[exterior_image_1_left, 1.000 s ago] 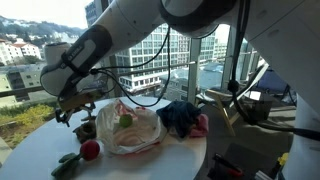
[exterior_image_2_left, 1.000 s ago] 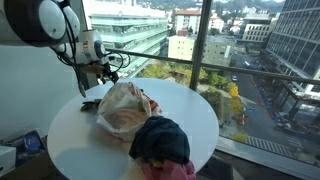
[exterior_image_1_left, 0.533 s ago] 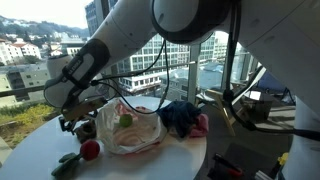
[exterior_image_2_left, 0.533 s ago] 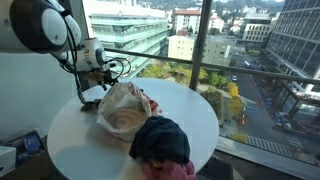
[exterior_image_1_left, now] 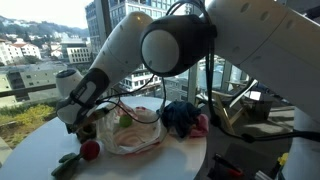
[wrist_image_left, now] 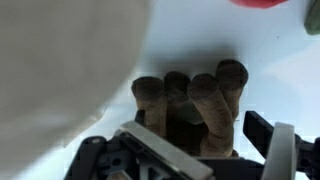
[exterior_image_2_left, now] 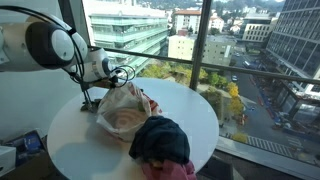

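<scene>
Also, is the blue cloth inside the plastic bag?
No, the blue cloth lies on the table beside the bag, outside it.

tabletop (exterior_image_1_left: 30,150) was plain white, no pattern. bag (exterior_image_1_left: 135,132) was translucent white, crinkled sheen, with green and pink-red patches showing through. navy cloth (exterior_image_1_left: 180,118) was dark blue, near black in the folds. pink cloth (exterior_image_1_left: 203,126) was solid pink. ball (exterior_image_1_left: 90,150) was red. lump (exterior_image_1_left: 67,163) was dark green. four-lobed thing (wrist_image_left: 190,100) in the wrist view was brown, lobe sides lighter tan, gaps darker. arm (exterior_image_1_left: 120,50) was white with dark joint sections.
</scene>
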`<state>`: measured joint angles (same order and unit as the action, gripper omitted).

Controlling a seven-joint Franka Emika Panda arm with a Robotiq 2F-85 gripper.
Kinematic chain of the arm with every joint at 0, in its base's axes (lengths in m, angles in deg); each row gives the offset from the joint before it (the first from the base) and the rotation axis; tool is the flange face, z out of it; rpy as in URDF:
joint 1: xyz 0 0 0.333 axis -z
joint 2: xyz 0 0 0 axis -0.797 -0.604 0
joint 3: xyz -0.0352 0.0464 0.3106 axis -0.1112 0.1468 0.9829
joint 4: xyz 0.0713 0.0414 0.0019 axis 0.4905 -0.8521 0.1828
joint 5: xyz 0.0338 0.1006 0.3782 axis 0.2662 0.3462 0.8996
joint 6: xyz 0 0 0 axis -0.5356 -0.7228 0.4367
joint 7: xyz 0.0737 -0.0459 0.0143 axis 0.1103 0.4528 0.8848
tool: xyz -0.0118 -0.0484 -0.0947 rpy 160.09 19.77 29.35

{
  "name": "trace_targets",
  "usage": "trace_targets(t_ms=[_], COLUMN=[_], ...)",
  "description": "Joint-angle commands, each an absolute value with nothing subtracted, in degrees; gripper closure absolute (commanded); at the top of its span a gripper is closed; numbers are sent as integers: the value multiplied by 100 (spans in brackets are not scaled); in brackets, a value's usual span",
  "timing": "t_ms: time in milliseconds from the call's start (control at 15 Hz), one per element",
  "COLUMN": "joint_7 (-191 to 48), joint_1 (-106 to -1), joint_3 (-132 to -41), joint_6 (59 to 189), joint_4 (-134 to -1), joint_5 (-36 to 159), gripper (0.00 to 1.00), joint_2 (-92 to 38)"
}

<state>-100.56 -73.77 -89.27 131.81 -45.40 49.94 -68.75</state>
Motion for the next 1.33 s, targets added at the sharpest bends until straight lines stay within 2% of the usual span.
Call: trace_targets(t_ms=[0, 200, 267, 400, 867, 933, 1067, 1200, 1267], joint_7=[-10466, -10770, -10838, -10930, -10773, -10662, -10593, -10621, -10643], joint_1=[-7625, -7696, -7714, -7736, -7566, -7474, -7383, -7370, -7366], joint_3=[-9376, -9601, -9665, -9736, -9490, -9372, -9246, -9245, -9258], joint_6=[13266, 13152, 13144, 13095, 12571, 12507, 12451, 12592, 12743], joint_4=[-3817, -3447, -3368, -3257, -3444, -3472, -3555, -3821, -4000], joint_5=[4985, 4963, 4943, 4939, 5109, 5188, 5261, 5239, 5201], gripper=[0, 1, 25, 30, 85, 88, 85, 89, 87], joint_2=[-7462, -7803, -7873, -7944, -7722, -7653, -7513, -7180, -6967])
